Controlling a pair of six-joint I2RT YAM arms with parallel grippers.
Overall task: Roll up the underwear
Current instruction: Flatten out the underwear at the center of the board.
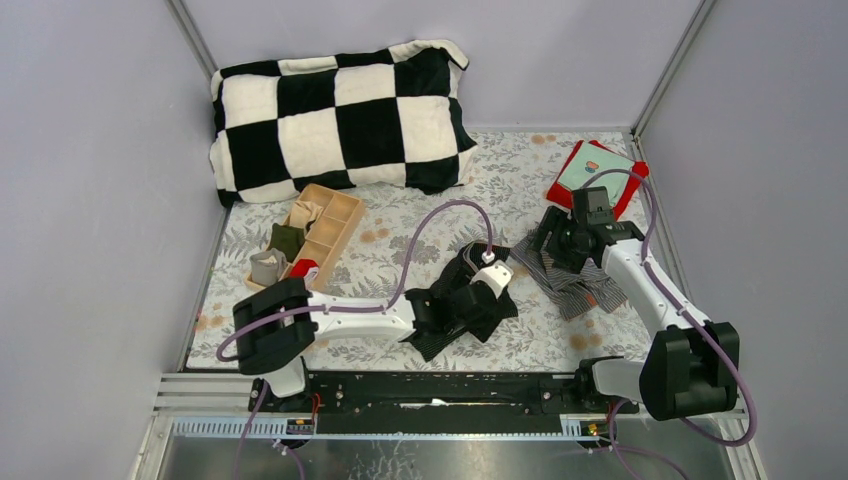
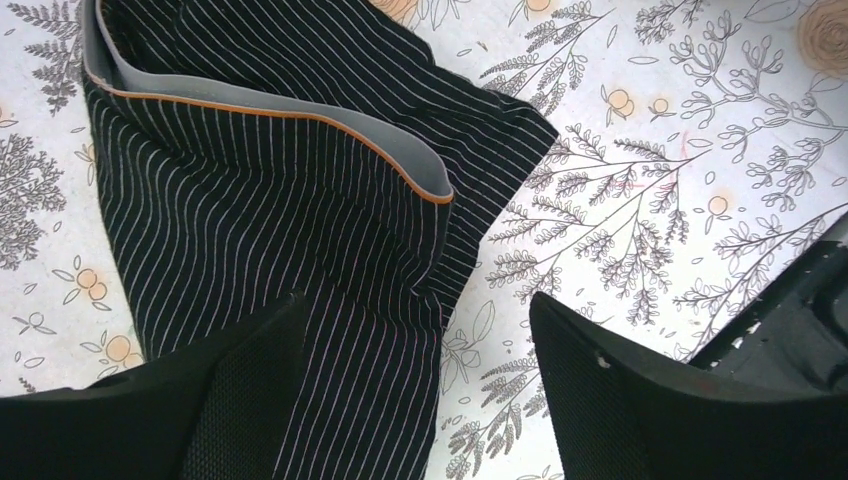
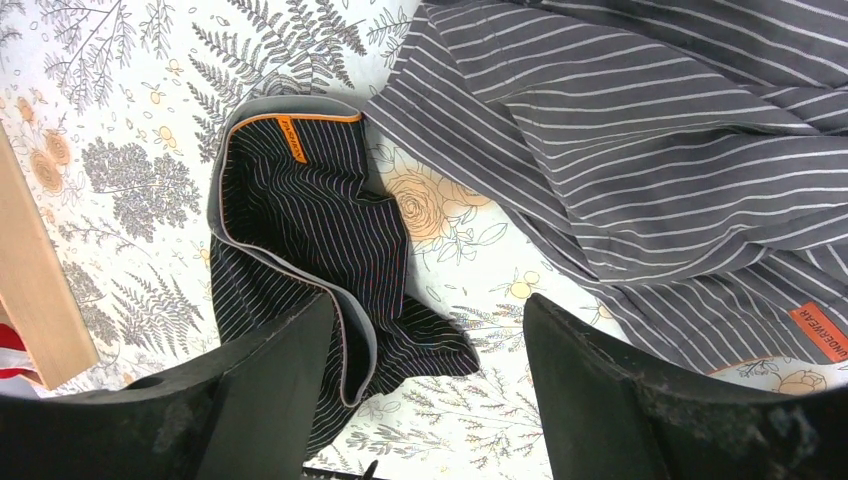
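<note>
- The black pinstriped boxer shorts (image 1: 462, 305) lie crumpled on the floral tablecloth (image 1: 380, 250), near the middle front. Their grey, orange-edged waistband (image 2: 290, 105) gapes open and the cloth is folded over itself.
- The grey striped boxer shorts (image 1: 572, 285) lie rumpled just to their right, with a strip of tablecloth between the two.
- The left gripper (image 2: 415, 400) hovers low over the black pair, jaws spread wide and empty. One finger is above the cloth, the other above bare tablecloth.
- The right gripper (image 3: 425, 400) hangs over the left edge of the grey pair, likewise spread and holding nothing.
- The step in hand looks like flattening the black pair before rolling it. It would go best by pinching the waistband at its ends and drawing it taut so the layers line up. A roll started on these creases would likely come out lumpy and loose.
- Farther out, a wooden divided tray (image 1: 335, 210) sits at the left and a checkered pillow (image 1: 340, 120) at the back.
</note>
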